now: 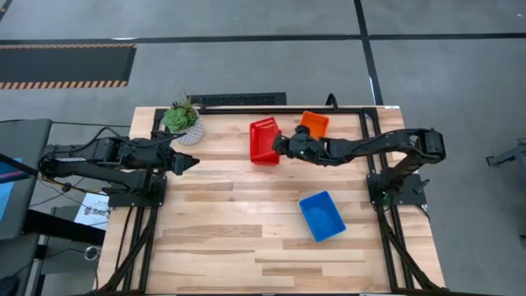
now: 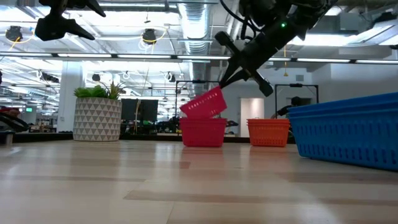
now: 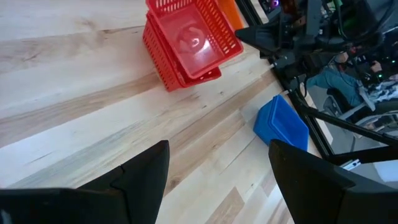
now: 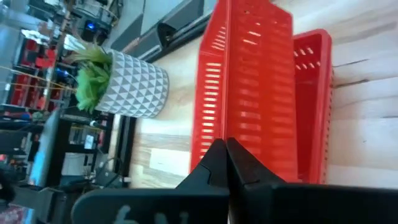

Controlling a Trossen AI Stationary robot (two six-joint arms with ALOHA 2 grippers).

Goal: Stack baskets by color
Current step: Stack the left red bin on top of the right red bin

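A red basket hangs tilted over another red basket that stands on the table at the far middle. My right gripper is shut on the tilted one. An orange basket stands just right of the red ones. A blue basket rests on the table nearer the front right. My left gripper hovers open over the table's left side, pointing toward the red baskets, with nothing between its fingers. My right gripper pinches the tilted red basket by the rim of its right-hand wall between its two shut fingers. The fingers come slanting down from the table's right. The held end is up, and the basket's left end dips to the rim of the red basket beneath.
A potted green plant in a white patterned pot stands at the far left, close behind my left gripper. A black frame rail runs along the far edge. Bare wood lies in the middle and near left of the table.
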